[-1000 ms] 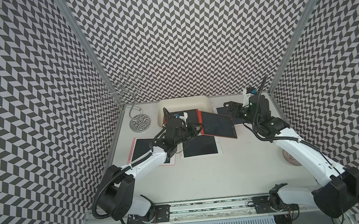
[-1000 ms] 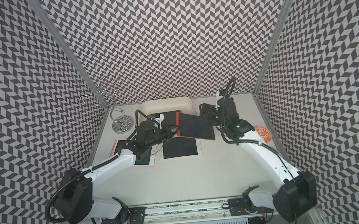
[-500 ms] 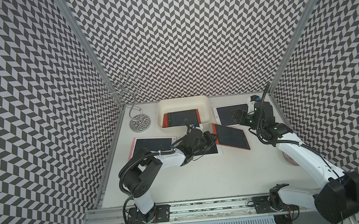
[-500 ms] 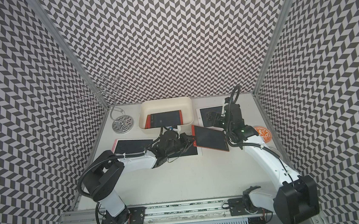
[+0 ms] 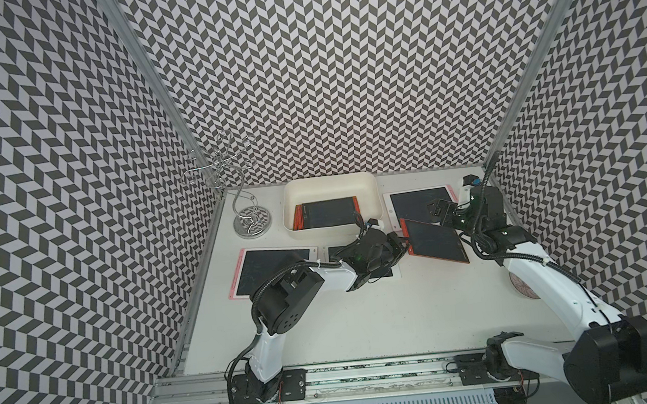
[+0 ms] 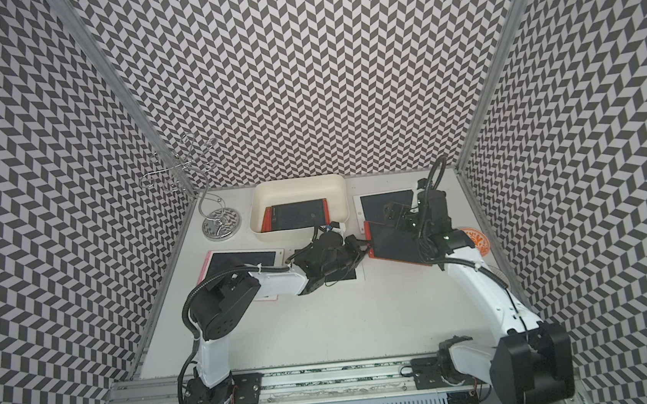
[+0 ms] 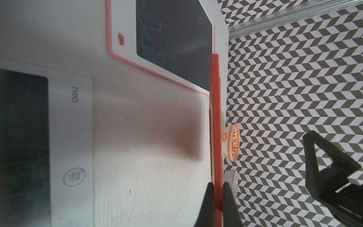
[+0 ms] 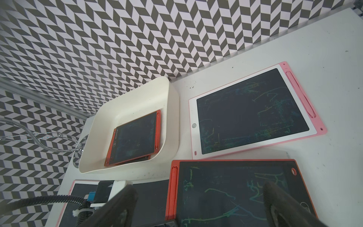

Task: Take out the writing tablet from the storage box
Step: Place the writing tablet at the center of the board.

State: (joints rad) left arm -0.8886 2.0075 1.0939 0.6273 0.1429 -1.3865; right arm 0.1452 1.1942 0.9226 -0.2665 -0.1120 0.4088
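In a top view the left gripper (image 5: 402, 243) is clamped on one edge of the red writing tablet (image 5: 435, 243), which is outside the storage box (image 5: 328, 181) just beyond it and reaches under the wide-open, empty right gripper (image 5: 441, 213). The left wrist view shows fingers (image 7: 208, 198) pinching that thin edge, beside a white tablet (image 7: 70, 127) printed "deli". The right wrist view shows spread fingers (image 8: 279, 202) above its scribbled screen, and red tablets (image 8: 135, 137) lie in the box ahead.

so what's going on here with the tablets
The left gripper is shut on one edge of a red writing tablet, holding it out of the storage box, above the table. The right gripper is open over it, not gripping. Another red tablet lies in the box.
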